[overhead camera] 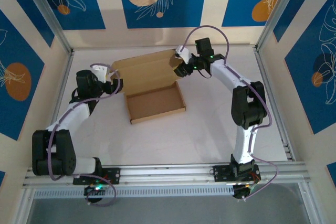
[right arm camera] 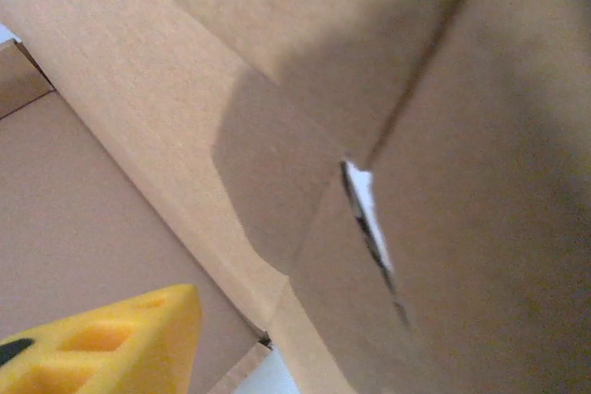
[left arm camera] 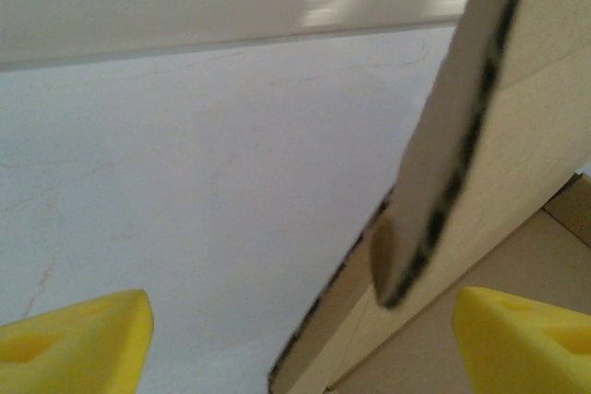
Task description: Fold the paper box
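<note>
Seen from above, the box (overhead camera: 156,103) sat in the middle of the table (overhead camera: 210,135), tray formed and lid raised. The left gripper (overhead camera: 116,83) was at its far-left corner and the right gripper (overhead camera: 181,66) at its far-right. The left wrist camera caught yellow fingers (left arm camera: 78,339) spread around a flap (left arm camera: 452,136). The right wrist camera caught one finger (right arm camera: 120,348) against cardboard, its grip impossible to tell.

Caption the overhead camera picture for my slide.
Paper box half folded; left end effector and right end effector at its lid's sides.
</note>
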Motion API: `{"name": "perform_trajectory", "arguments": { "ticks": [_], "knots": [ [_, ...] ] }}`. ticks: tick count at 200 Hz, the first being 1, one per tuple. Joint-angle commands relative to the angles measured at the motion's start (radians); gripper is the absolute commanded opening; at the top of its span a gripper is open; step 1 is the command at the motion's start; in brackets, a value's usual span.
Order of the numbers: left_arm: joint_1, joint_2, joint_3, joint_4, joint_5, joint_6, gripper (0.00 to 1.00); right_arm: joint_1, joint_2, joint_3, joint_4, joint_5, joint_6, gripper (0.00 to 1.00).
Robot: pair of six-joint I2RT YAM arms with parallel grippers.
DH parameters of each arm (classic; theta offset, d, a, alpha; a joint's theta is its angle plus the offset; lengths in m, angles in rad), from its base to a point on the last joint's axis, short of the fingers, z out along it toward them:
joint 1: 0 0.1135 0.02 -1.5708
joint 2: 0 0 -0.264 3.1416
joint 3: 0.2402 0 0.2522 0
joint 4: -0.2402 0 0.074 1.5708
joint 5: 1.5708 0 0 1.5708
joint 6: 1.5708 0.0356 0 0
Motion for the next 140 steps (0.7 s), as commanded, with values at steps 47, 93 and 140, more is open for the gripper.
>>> {"name": "perform_trajectory", "arguments": {
  "ticks": [47,93,140],
  "knots": [
    [-0.005,-0.001,0.020,0.062,0.004,-0.018,0.40,0.060,-0.067,-0.075,0.014,0.132,0.037,0.27],
    [-0.046,-0.039,-0.004,0.090,-0.068,-0.027,0.31,0.121,-0.148,-0.184,0.093,0.202,0.094,0.11],
    [-0.101,-0.070,-0.030,0.115,-0.180,-0.075,0.18,0.158,-0.203,-0.286,0.198,0.282,0.224,0.00]
  ]
}}
